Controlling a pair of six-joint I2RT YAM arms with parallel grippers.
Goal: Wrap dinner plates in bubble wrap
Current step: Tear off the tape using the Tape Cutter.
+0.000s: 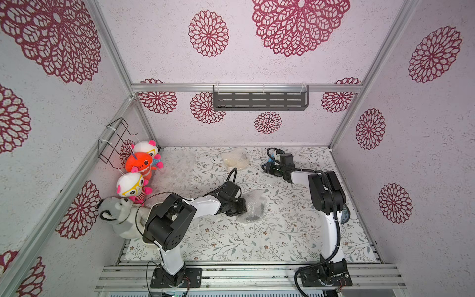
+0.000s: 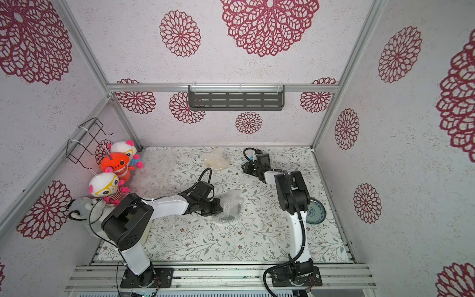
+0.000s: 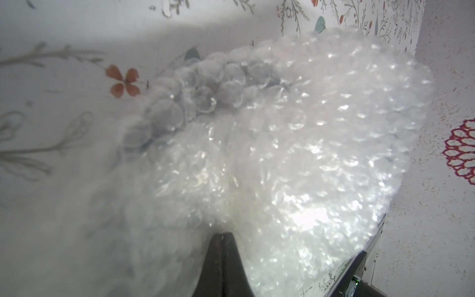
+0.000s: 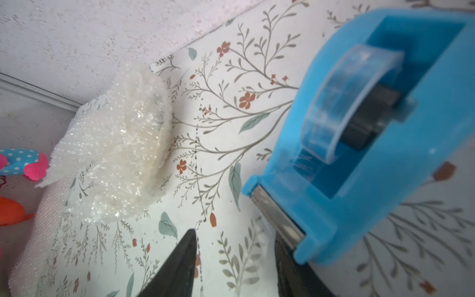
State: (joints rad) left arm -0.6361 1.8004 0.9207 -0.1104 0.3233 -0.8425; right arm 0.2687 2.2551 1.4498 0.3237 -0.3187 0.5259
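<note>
The left gripper (image 3: 223, 235) is shut, its tips pinched on a fold of bubble wrap (image 3: 295, 144). That wrap is bunched over the black plate (image 1: 253, 218), which lies near the middle of the surface (image 1: 257, 244). The plate shows only as dark patches through the bubbles in both top views, and as a grey arc in the left wrist view. I cannot tell whether it lies flat or tilted.

The right gripper (image 4: 235, 239) is near the far edge of the surface, just right of the middle, with its fingers apart and nothing clamped between them. It is just beside a blue tape dispenser (image 4: 359, 128). One finger sits under the dispenser's toothed cutter, and I cannot tell whether it touches.

The cream plate (image 1: 235, 160) lies at the far edge, fully bundled in its own wrap, between the flat sheet and the dispenser. The blue plate (image 2: 316, 212) lies bare near the right edge, partly hidden behind the right arm.

A flat sheet (image 1: 174, 167) of wrap is spread at the far left, beside the plush toys (image 1: 140, 164) lined along the left wall.
</note>
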